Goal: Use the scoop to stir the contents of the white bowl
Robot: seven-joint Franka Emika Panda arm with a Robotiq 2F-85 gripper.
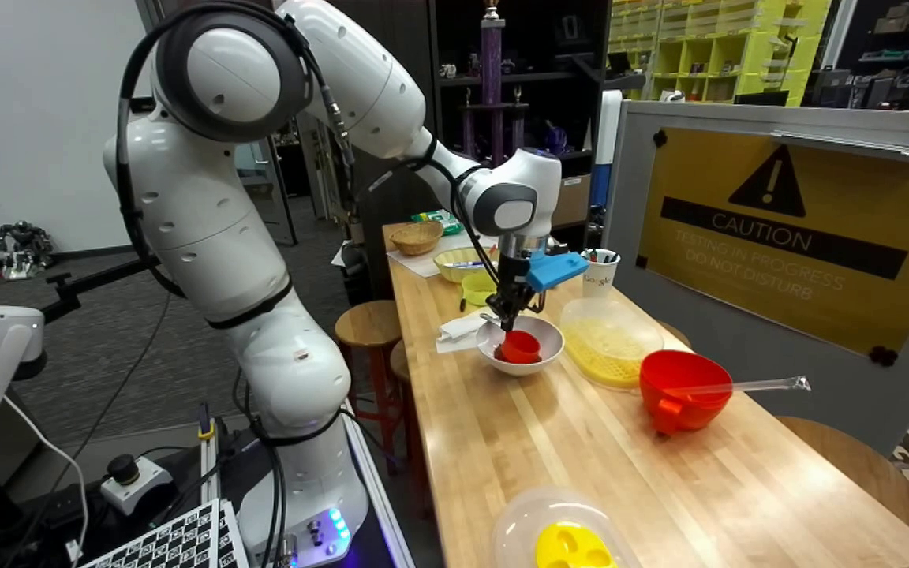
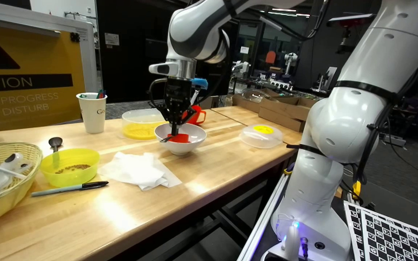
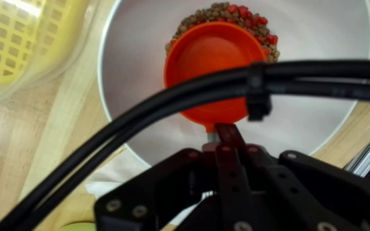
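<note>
- a white robot arm (image 1: pixel 210 213) reached across a pale wooden table (image 1: pixel 494 442) and held its black two-fingered gripper (image 2: pixel 175 131) down at the mouth of a small round white bowl (image 2: pixel 181 148).
- in an exterior view, a red round plastic scoop (image 1: pixel 521 347) lay in the bowl, cup facing up, its thin grey handle (image 1: pixel 491 319) pointing far and left, toward the rim.
- seen from there, the cup sat just below the gripper and toward the near right; the scoop's long axis ran far left to near right, and this was the nearest arm.
- in the wrist view, the fingers (image 3: pixel 234 136) stood together where the handle met the cup; whether the handle was pinched between them or ran just alongside could not be told.
- small brown rounded pieces (image 3: pixel 214 12) and red chunks (image 3: pixel 243 12) lay along the cup's edge, on its side away from the gripper; they looked only partly mixed, so the stirring seemed undone.
- the coming stir seemed to turn on that meeting point: if gripped, the cup would likely push through the pieces; if not, the handle could slip away.
- a crumpled white paper napkin (image 1: pixel 461 326) lay just left of the bowl there.
</note>
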